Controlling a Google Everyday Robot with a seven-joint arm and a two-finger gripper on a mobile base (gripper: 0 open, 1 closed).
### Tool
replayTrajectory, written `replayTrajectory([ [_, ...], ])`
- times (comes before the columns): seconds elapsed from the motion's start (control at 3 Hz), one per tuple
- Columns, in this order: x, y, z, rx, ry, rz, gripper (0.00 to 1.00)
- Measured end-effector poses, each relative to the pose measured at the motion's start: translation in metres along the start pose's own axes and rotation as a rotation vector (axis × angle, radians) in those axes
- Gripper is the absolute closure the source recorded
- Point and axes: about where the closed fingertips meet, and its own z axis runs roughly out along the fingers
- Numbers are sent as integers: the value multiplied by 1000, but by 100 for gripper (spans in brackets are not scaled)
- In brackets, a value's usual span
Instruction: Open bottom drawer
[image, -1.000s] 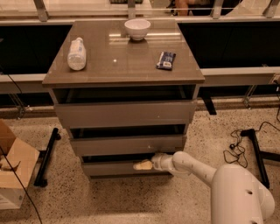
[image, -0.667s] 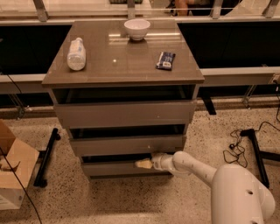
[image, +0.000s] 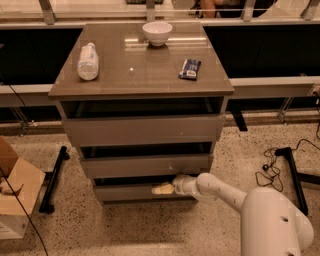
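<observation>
The bottom drawer (image: 125, 192) sits lowest in the grey cabinet (image: 65, 107), just above the floor, with a dark gap along its upper edge. What lies inside is lost in shadow. The gripper (image: 162, 188) is at that upper edge, right of the drawer's middle, with its pale tip pointing left and lying against the front. I cannot tell whether it is clamped on the edge or only resting there.

Above are the middle drawer (image: 145, 166) and the top drawer (image: 142, 130), each with a similar dark slot over it.

On the glossy cabinet top (image: 140, 75) a white bowl (image: 157, 32) stands at the back centre. A clear bottle (image: 88, 61) lies on its side near the left edge. A dark packet (image: 190, 69) lies flat towards the right, well apart from both.

The floor (image: 125, 230) is speckled stone. A cardboard box (image: 15, 200) sits at the left, next to a black stand (image: 54, 180). A black cable (image: 270, 167) coils on the right. A long low bench (image: 280, 86) runs behind the cabinet.

The white arm (image: 220, 192) reaches low from the robot's body (image: 275, 222) at the lower right. It stretches nearly level to the left, with the wrist close to the drawer front.
</observation>
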Motion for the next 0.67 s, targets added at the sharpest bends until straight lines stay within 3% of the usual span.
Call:
replayTrajectory([
  [0.67,1,1,0,0,0,0,0],
])
